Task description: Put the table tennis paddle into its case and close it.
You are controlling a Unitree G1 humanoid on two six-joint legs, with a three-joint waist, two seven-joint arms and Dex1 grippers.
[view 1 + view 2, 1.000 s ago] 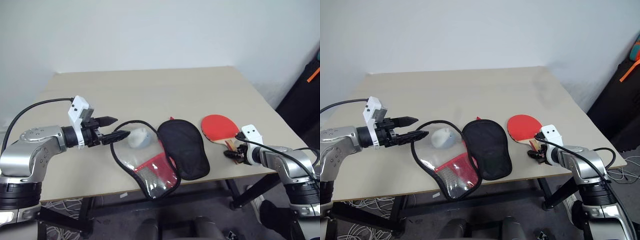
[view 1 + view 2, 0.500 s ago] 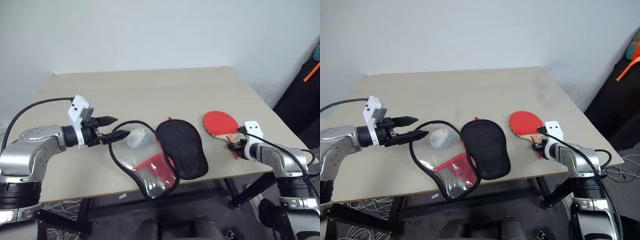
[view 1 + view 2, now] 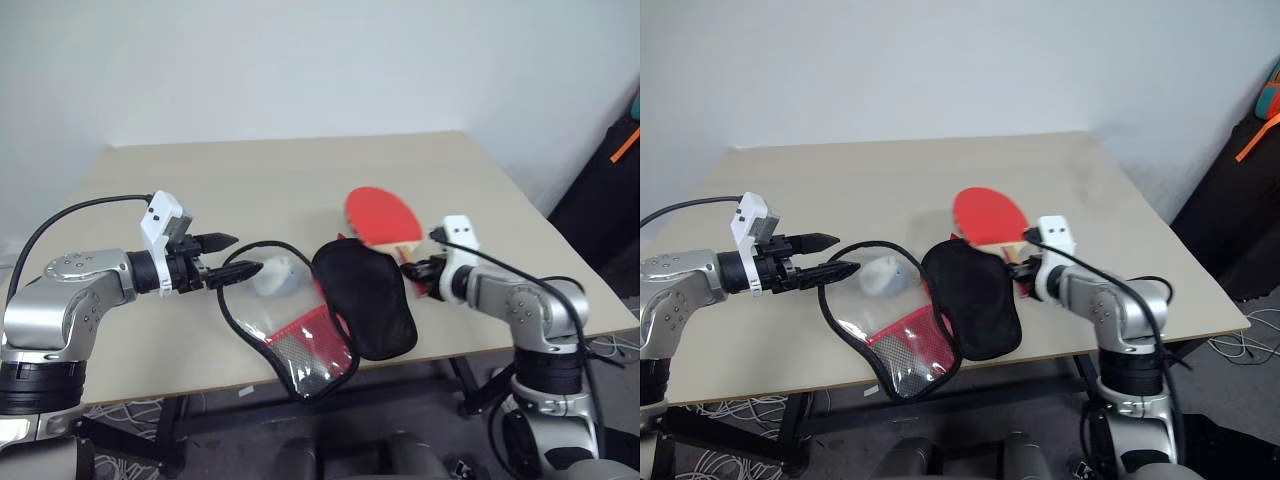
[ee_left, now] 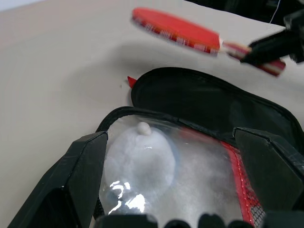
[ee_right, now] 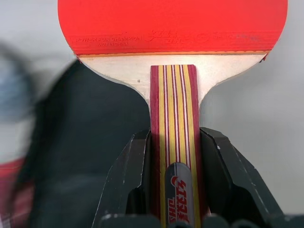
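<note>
Above the beige table (image 3: 300,170), the right gripper (image 3: 412,270) clamps the handle of the round red rubber-faced table tennis paddle (image 3: 382,216), now lifted leftward over the opened black-lined zip case (image 3: 365,297). Beside the case's clear flap, the left gripper (image 3: 235,255) holds its fingers spread wide, unmoved.

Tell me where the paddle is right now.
The paddle is off the table, held by its handle in the right gripper, right of centre in the head views, just above the far edge of the open case.
</note>
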